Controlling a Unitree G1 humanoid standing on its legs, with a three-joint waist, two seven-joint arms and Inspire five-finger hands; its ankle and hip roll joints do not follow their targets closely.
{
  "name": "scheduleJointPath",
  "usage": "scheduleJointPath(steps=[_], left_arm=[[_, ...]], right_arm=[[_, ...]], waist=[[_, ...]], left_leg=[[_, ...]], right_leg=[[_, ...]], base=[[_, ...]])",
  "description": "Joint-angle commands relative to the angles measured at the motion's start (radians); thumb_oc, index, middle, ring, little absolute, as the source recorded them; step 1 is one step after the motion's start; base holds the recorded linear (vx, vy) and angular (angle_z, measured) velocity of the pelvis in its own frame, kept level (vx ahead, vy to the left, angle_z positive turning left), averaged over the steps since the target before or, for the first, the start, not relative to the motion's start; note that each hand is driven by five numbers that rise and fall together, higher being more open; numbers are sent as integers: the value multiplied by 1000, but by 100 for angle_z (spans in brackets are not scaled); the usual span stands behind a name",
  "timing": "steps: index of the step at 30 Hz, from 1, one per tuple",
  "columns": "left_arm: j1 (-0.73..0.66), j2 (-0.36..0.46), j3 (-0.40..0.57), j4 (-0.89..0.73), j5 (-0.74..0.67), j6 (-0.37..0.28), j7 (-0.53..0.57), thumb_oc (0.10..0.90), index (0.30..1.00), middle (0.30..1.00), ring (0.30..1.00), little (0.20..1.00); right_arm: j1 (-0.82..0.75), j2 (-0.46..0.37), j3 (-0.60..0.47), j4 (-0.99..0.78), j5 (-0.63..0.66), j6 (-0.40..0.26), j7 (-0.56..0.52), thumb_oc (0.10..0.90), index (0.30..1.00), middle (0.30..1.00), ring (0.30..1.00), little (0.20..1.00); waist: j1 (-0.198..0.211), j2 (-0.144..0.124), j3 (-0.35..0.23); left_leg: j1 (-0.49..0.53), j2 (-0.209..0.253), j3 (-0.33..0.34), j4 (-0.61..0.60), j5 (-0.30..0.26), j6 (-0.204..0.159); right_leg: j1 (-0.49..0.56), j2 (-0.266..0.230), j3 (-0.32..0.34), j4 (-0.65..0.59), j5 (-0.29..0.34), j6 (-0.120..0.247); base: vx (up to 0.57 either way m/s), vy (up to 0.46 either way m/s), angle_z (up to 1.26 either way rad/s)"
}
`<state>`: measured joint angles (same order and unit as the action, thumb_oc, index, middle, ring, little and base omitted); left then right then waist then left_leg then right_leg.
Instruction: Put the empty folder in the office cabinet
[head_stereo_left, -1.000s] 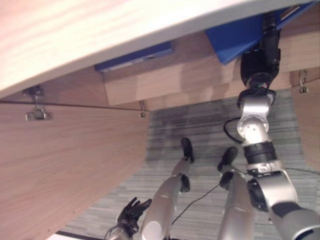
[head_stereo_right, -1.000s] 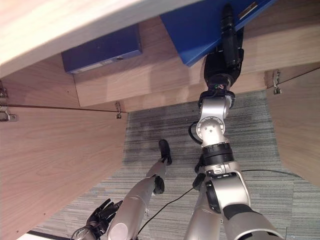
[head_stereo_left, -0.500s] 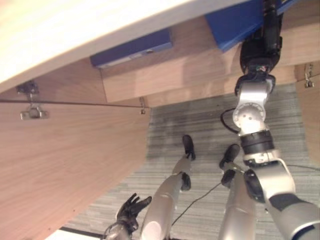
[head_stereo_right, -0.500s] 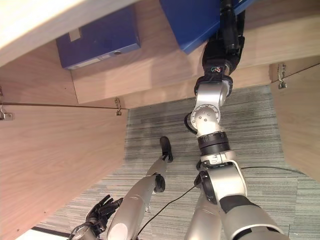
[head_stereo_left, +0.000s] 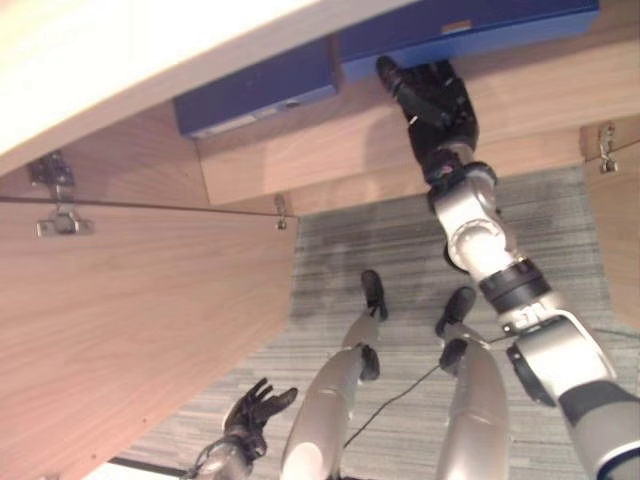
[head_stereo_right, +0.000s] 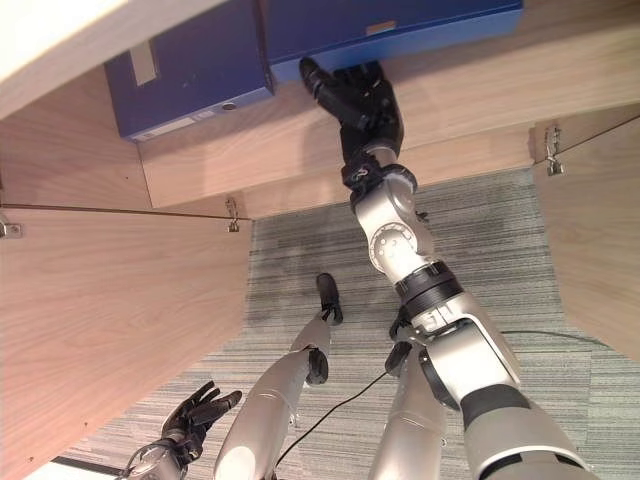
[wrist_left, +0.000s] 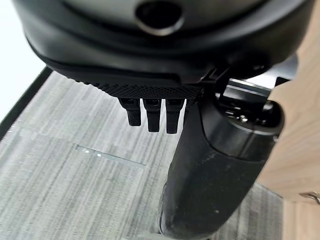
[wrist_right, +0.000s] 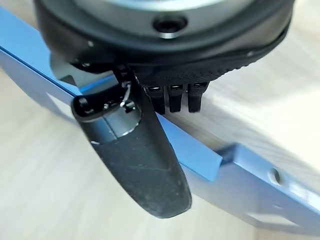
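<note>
Now the right hand (head_stereo_right: 362, 100) reaches up to the cabinet shelf (head_stereo_right: 330, 150), fingers relaxed and straight, thumb lying against the near edge of a blue folder (head_stereo_right: 400, 25) that rests flat on the shelf; nothing is gripped. Second blue folder (head_stereo_right: 190, 80) sits just beside it on the same shelf, toward the robot's left. Left hand (head_stereo_right: 195, 415) hangs low over the grey carpet (head_stereo_right: 300, 250), fingers spread and released. Open cabinet door (head_stereo_left: 130, 320) stands at left.
</note>
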<state>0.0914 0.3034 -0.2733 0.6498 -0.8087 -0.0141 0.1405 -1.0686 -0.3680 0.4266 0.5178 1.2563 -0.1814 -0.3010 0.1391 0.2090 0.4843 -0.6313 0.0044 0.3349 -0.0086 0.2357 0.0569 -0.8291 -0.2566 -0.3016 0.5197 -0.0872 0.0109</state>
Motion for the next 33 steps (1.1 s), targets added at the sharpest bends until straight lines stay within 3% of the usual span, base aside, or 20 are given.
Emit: scheduleJointPath(steps=[1,7,12,14,17,19,21,22,24,26,33], left_arm=[[76,83,-47,0,35,10,25,800,900,900,900,900],[92,74,-46,-10,59,7,13,800,900,900,900,900],[112,80,-30,-13,78,4,-31,800,900,900,900,900],[120,87,-22,-2,88,0,-59,800,900,900,900,900],[133,95,-14,5,82,-2,-89,800,900,900,900,900],[149,100,-2,8,83,-6,-97,800,900,900,900,900],[163,106,15,8,83,-14,-98,800,900,900,900,900],[163,104,15,8,83,-14,-98,800,900,900,900,900],[165,110,34,23,98,-13,-101,800,900,900,900,900],[181,118,42,18,121,-17,-112,800,900,900,900,900],[203,126,13,-44,127,-19,-141,800,900,900,900,900]], right_arm=[[-133,59,14,-130,-59,-44,85,800,900,900,900,900],[-72,62,48,-209,-22,-53,189,800,900,900,900,900],[-53,-67,114,-243,-56,-21,265,800,900,900,900,900],[-81,-172,176,-227,-108,23,305,800,900,900,900,900],[-162,-338,308,-185,-280,94,320,800,900,900,900,900],[-260,-451,453,-160,-486,157,342,800,900,900,900,900],[-375,-514,573,-143,-675,193,345,800,900,900,900,900],[-380,-513,577,-142,-675,193,345,800,900,900,900,900],[-509,-523,679,-102,-903,235,369,800,900,900,900,900],[-586,-506,738,-74,-995,251,401,800,900,900,900,900],[-564,-517,774,-7,-1102,260,451,800,900,900,900,900]], waist=[[8,28,10],[8,32,13],[3,33,15],[3,28,13],[-4,14,12],[-13,-3,11],[-21,-16,9],[-23,-14,11],[-27,-23,5],[-29,-27,-5],[-31,-18,-10]], left_leg=[[23,-22,-81,63,-201,-83],[32,-21,-83,59,-198,-83],[37,-20,-84,54,-191,-88],[41,-17,-85,46,-184,-92],[46,-15,-86,32,-173,-96],[48,-14,-85,19,-166,-97],[50,-13,-81,13,-163,-99],[50,-13,-81,13,-163,-99],[52,-12,-84,10,-163,-99],[60,-10,-85,-3,-157,-102],[86,-18,-90,-45,-140,-105]], right_leg=[[122,48,-7,-342,103,92],[129,51,-8,-344,103,89],[132,52,-12,-346,104,90],[135,54,-17,-353,107,93],[140,55,-24,-367,115,97],[140,59,-25,-379,122,98],[142,62,-24,-387,127,99],[143,62,-24,-387,127,99],[147,64,-27,-393,129,98],[153,66,-30,-401,132,98],[172,76,-37,-431,144,103]], base=[[0,0,0],[0,0,0],[0,0,0],[0,0,0],[0,0,0],[0,0,0],[-3,6,-7],[5,-6,-10],[11,-8,-7],[23,-8,-6],[9,6,-1]])
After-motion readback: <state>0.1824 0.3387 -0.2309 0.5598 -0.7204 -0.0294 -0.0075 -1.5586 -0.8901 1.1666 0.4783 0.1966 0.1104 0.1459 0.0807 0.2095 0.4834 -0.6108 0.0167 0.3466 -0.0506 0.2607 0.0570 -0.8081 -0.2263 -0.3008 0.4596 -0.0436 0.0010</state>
